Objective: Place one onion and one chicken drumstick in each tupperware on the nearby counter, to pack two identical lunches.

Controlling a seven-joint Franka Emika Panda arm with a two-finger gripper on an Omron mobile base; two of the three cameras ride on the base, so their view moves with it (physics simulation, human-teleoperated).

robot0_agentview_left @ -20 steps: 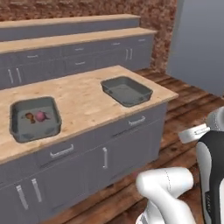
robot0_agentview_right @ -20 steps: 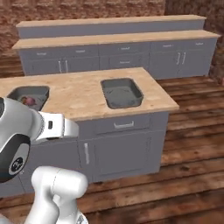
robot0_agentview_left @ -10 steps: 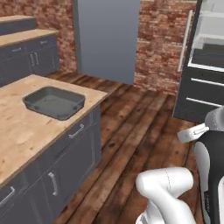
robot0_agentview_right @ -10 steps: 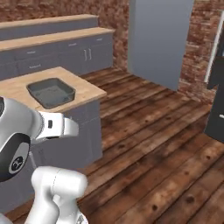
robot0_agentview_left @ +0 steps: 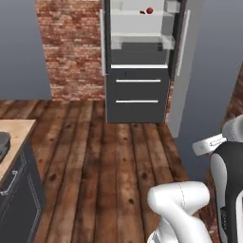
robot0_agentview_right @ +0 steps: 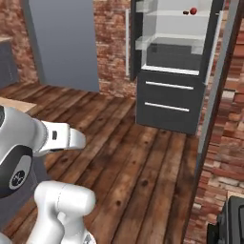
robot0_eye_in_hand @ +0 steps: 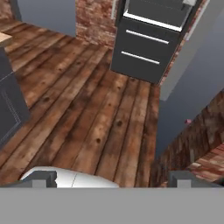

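Red round onion (robot0_agentview_left: pixel 150 10) on open fridge's (robot0_agentview_left: pixel 137 61) upper shelf, 12 o'clock; gripper (robot0_eye_in_hand: pixel 111 178) jaws apart, empty. Risk: high reach clips fridge door (robot0_agentview_left: pixel 190 71).

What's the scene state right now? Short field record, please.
setting: simulated kitchen, wood plank floor, brick wall
fridge: open, two dark drawers below
fridge shelf: red onion beside a small dark item, too small to identify
counter: corner at left edge
tupperware: rim just visible on the counter
gripper: open, empty, fingertips at bottom of hand view
pink spot: low by the blue-grey panel right of the fridge, cannot identify
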